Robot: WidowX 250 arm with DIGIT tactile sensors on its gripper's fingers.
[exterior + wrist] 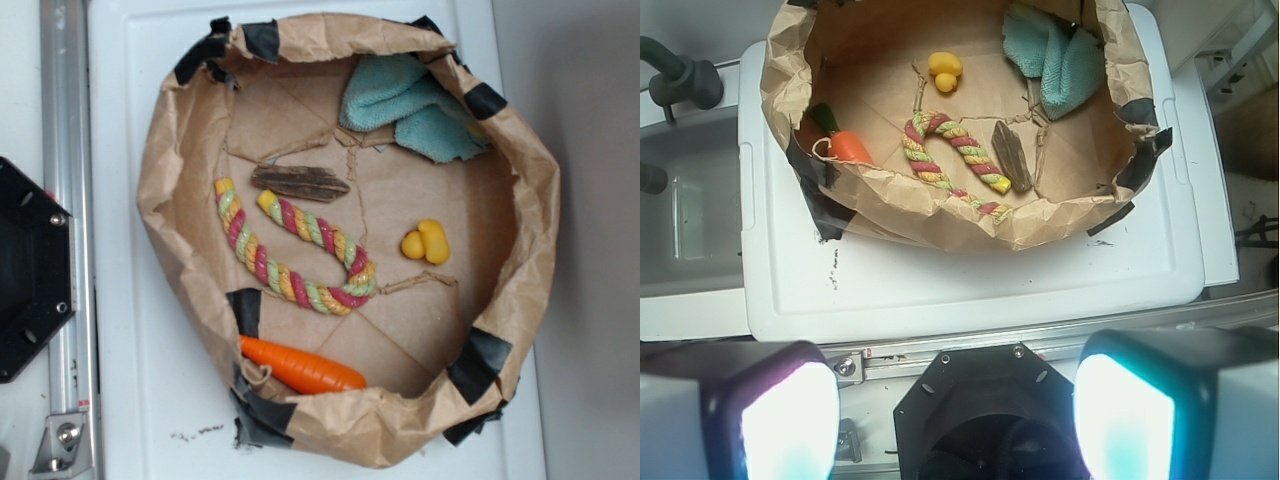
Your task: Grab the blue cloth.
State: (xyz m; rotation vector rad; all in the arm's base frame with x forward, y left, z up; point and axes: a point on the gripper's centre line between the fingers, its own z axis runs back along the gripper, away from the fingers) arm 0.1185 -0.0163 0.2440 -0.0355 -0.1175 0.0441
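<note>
- My gripper shows only in the wrist view: fingers spread wide, holding nothing, tips cut off below.
- It sits well back from the paper basket.
- I see the blue cloth crumpled against the basket's far wall; its folded underside is hidden.
- The wooden stick, rope toy and carrot lie apart from it.

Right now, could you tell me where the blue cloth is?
The blue cloth lies bunched against the paper bin's wall, upper right in the exterior view, beyond the wooden stick.
</note>
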